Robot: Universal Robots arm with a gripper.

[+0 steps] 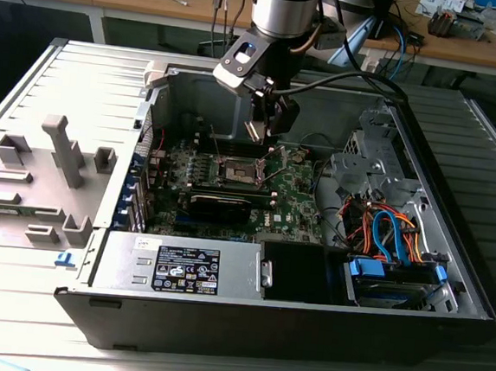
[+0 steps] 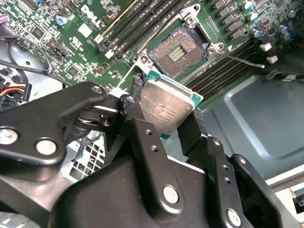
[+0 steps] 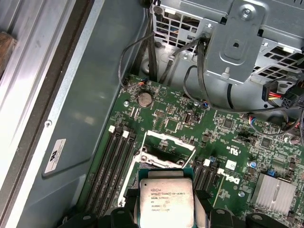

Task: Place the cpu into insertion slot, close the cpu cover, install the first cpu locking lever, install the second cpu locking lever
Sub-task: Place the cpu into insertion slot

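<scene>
My gripper hangs inside the open computer case, above the green circuit board. It is shut on the cpu, a flat square chip with a silver-grey top, pinched at two opposite edges by the black fingers. The cpu is held in the air, apart from the board. The insertion slot lies open, its dark pin field bare; in the exterior view the slot is just below the gripper. The cpu cover, a silver frame with a square window, stands raised just past the chip. A thin wire locking lever is swung out sideways.
Memory slots run beside the socket. A black card lies in front of it. The power supply fills the near side, and a drive cage with orange and blue cables sits at the exterior view's right. A grey fixture tray lies outside at the left.
</scene>
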